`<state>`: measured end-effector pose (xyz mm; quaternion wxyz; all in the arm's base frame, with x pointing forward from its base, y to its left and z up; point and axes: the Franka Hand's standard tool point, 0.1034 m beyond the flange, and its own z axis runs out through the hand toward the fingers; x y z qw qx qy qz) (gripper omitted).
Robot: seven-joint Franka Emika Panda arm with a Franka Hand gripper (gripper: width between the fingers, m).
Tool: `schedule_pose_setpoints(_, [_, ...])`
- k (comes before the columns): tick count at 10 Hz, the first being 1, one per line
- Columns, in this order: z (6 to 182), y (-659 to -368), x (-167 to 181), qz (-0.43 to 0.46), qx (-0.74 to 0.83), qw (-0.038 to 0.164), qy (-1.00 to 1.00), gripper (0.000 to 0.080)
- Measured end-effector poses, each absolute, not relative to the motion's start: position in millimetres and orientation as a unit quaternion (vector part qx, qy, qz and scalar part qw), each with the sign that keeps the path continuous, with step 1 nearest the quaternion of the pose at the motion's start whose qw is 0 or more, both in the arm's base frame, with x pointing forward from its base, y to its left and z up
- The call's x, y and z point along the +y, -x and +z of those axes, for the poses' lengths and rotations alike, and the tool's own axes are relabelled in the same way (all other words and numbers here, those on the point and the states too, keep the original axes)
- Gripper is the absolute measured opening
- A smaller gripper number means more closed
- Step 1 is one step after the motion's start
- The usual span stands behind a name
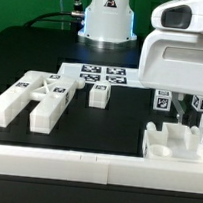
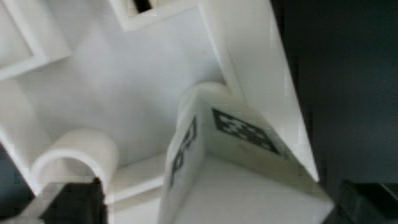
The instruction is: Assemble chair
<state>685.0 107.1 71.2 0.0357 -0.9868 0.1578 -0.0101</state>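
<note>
The chair is in loose white pieces. Its slotted seat block (image 1: pixel 174 145) stands at the exterior view's right, near the front rail. My gripper (image 1: pixel 183 115) hangs right over it, with tagged white pieces (image 1: pixel 162 98) rising beneath the hand. In the wrist view a tagged white piece (image 2: pixel 240 135) stands upright between my dark fingers (image 2: pixel 63 203), beside the seat block's arched slot (image 2: pixel 80 155). The gripper (image 2: pixel 214 208) is open, with a gap beside the piece. Two long bars (image 1: pixel 25 97) and a small cube (image 1: pixel 100 94) lie at the exterior view's left.
The marker board (image 1: pixel 97 74) lies flat on the black table behind the cube. The robot's base (image 1: pixel 105 20) stands at the back. A white rail (image 1: pixel 83 168) runs along the front edge.
</note>
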Motion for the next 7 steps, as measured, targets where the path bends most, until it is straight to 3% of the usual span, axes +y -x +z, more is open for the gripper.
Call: schedule_pose_setpoints(7, [71.8, -683.6, 113.3, -0.021, -0.127, 0.032, 0.991, 0.0649])
